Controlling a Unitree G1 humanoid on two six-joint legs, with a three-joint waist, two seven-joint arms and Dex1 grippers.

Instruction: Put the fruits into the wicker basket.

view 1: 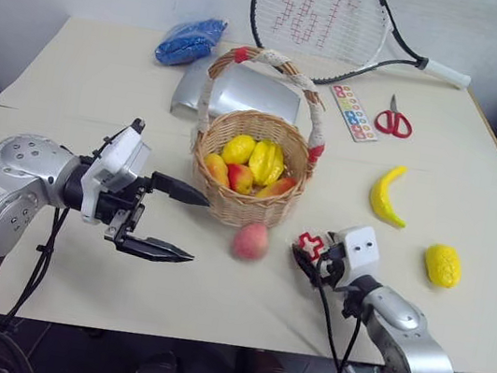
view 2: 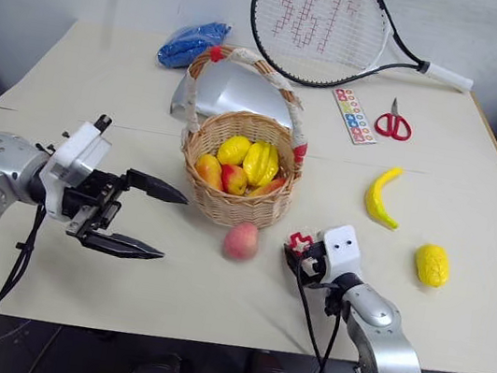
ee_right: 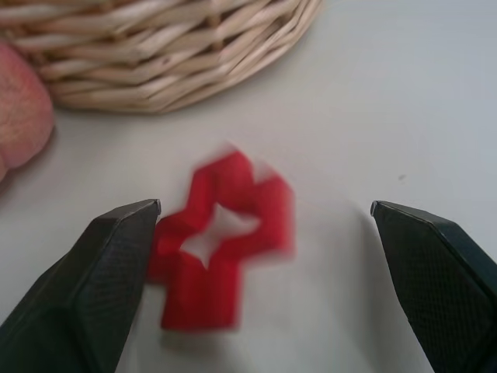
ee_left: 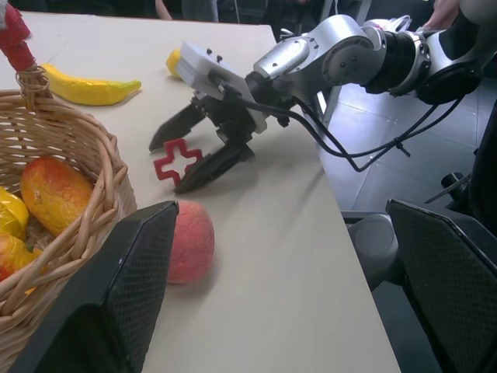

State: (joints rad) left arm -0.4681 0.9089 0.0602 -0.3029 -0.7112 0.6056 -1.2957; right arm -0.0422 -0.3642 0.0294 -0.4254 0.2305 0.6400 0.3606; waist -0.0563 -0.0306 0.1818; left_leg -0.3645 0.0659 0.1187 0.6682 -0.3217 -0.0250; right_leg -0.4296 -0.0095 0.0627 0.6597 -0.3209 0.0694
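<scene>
Between the spread fingers of the right gripper (ee_right: 264,256) lies a flat red cross-shaped piece (ee_right: 221,249) with a cut-out middle, close to one finger and apart from the other; nothing is gripped. Just beyond that gripper sits the peach (view 1: 250,241), round and pink-red, resting on the table (view 1: 105,79) beside the base of the wicker basket (view 1: 243,207). That basket is round and tan, its tall arched handle wrapped in white with red bands at the ends, and it holds several yellow and red-orange fruits (view 1: 252,163). Off to the right gripper's outer side lie the curved yellow banana (view 1: 386,194) and the bumpy yellow lemon (view 1: 442,265). Across the peach, the left gripper (view 1: 186,224) hangs above the table, wide open and empty, pointing toward the basket.
</scene>
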